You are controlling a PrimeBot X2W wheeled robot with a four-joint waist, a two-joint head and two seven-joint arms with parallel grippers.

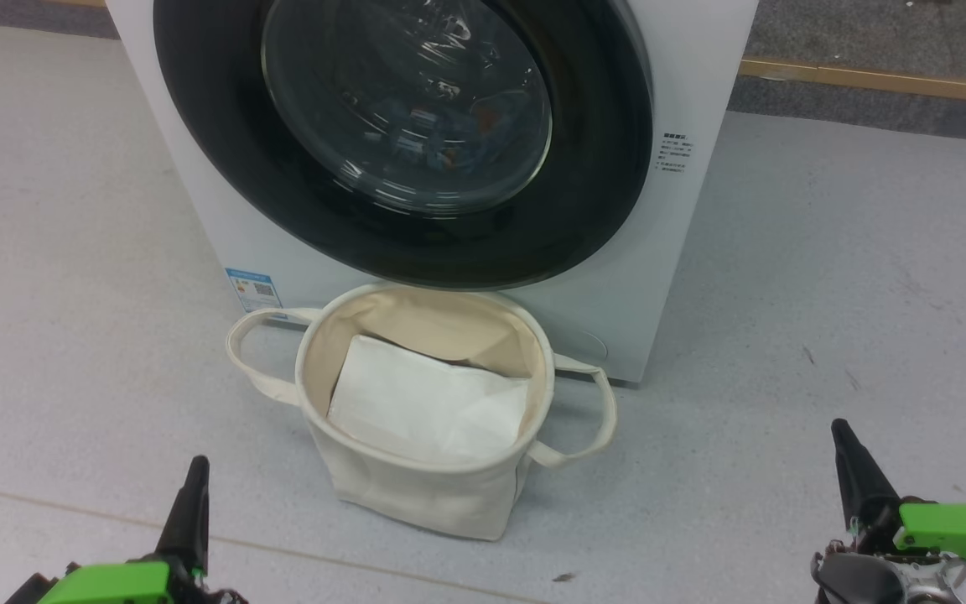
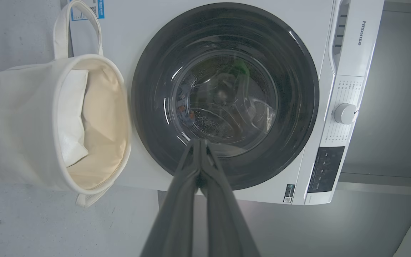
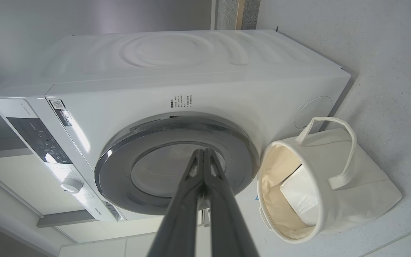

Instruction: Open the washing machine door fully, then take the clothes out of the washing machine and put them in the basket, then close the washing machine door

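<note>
The white washing machine (image 1: 701, 75) stands ahead with its round black-rimmed door (image 1: 223, 151) slightly ajar at its right edge. Through the glass I make out blue and orange clothes (image 1: 441, 126) in the drum. The cream basket (image 1: 416, 495) sits on the floor right in front of the machine, with a plain white sheet (image 1: 428, 403) inside. My left gripper (image 1: 196, 470) hangs shut at the lower left and my right gripper (image 1: 842, 432) shut at the lower right, both well short of the basket. In the wrist views each pair of fingers (image 2: 200, 146) (image 3: 203, 153) is pressed together, pointing at the door (image 2: 298, 96) (image 3: 120, 167).
Pale grey floor (image 1: 827, 294) stretches on both sides of the machine. A wooden strip (image 1: 869, 80) runs along the floor at the back right. The control panel and knob (image 2: 345, 113) sit beside the door on the machine's front.
</note>
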